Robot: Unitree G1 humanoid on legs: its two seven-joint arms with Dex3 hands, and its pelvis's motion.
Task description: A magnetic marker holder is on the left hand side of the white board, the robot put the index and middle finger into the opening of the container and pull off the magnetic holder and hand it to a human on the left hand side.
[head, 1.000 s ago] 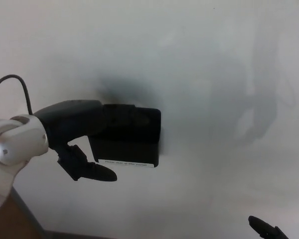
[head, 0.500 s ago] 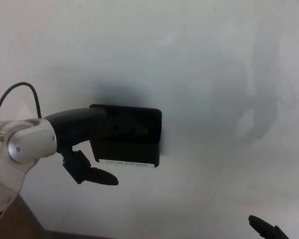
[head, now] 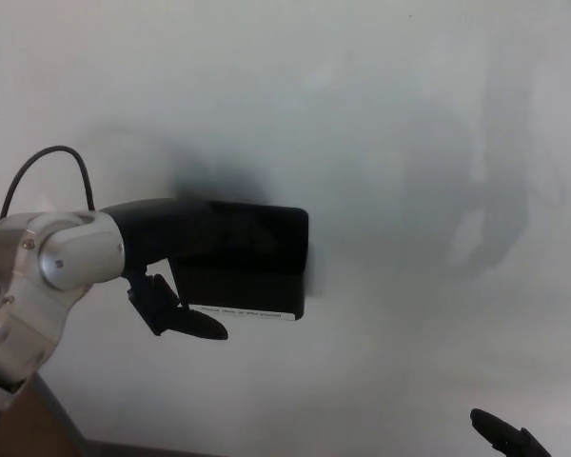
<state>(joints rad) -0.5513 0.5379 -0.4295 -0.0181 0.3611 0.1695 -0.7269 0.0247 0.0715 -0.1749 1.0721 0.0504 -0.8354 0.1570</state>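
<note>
1. The holder [head: 243, 262], a black box, sat flat against the whiteboard [head: 390, 114], left of the board's middle in the head view, with a thin white label strip along its lower edge.
2. The left hand [head: 176, 262] reached in from the picture's left, its silver wrist and a looping black cable behind it.
3. The hand's two upper fingers [head: 186, 224] lay along the top of the holder and merged with its dark upper part; whether they sat inside the opening could not be told, since black lay on black.
4. The thumb [head: 195, 326] stuck out below the holder's lower left corner, just under the label strip, close to the box or touching it.
5. So the hand bracketed the holder's left side from above and below, closed about it, while the box stayed against the board.
6. Only a dark tip of the right hand [head: 504, 440] showed at the bottom right, well apart from the holder; its fingers' state could not be told.
</note>
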